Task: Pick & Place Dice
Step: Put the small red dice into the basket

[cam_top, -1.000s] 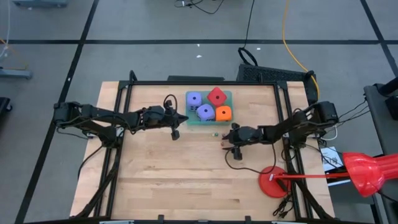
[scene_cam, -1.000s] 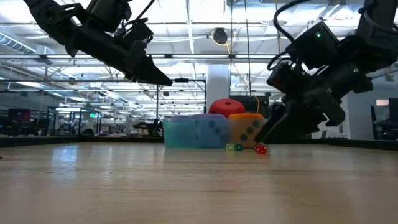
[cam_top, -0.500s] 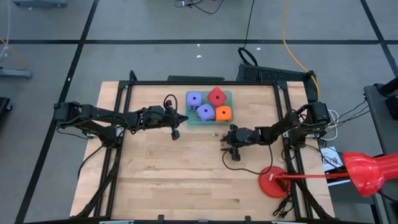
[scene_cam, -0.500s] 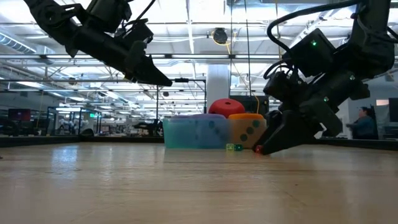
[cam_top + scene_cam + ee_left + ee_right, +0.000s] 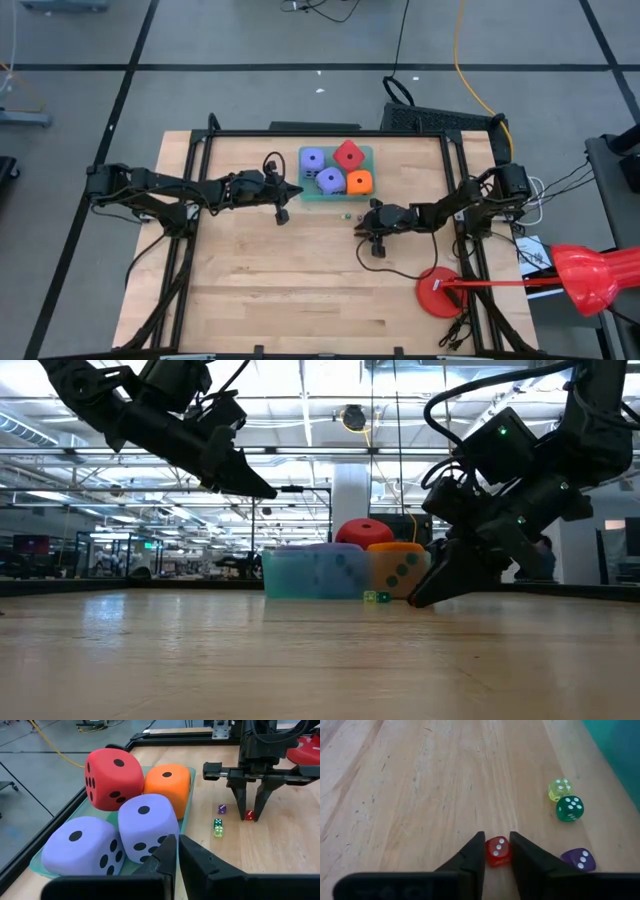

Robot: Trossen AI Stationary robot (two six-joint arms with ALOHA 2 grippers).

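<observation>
Right claw down on surface, closing on small red die | near green tray | left claw pressed together, raised beside tray.

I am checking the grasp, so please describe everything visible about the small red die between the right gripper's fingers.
The small red die is a translucent, hard-looking cube with white pips; its upper face seems to show three. It sits flat on the wooden table, between the fingers of the right gripper, which stand close on both sides. It lies apart from the yellow, green and purple small dice nearby.
</observation>
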